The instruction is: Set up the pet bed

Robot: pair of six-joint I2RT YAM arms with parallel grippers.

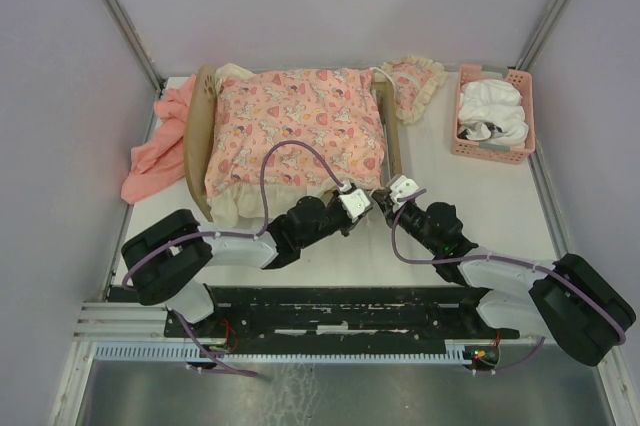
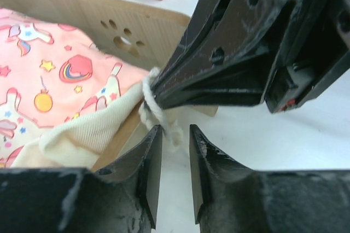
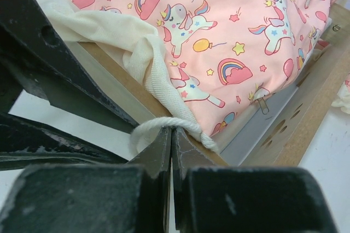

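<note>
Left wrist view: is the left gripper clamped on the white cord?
No, the left gripper has its fingers apart with a clear gap, and it is the right gripper that pinches the white cord.

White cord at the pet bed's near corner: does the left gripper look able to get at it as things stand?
Probably yes. The left gripper, jaws parted, sits right at the loose end of the white cord, nothing between. The right gripper, shut on the cord just above, crowds that spot.

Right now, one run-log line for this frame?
pet bed: quilt laid on | right gripper: shut on cord at bed corner | left gripper: open, tips at cord
</note>
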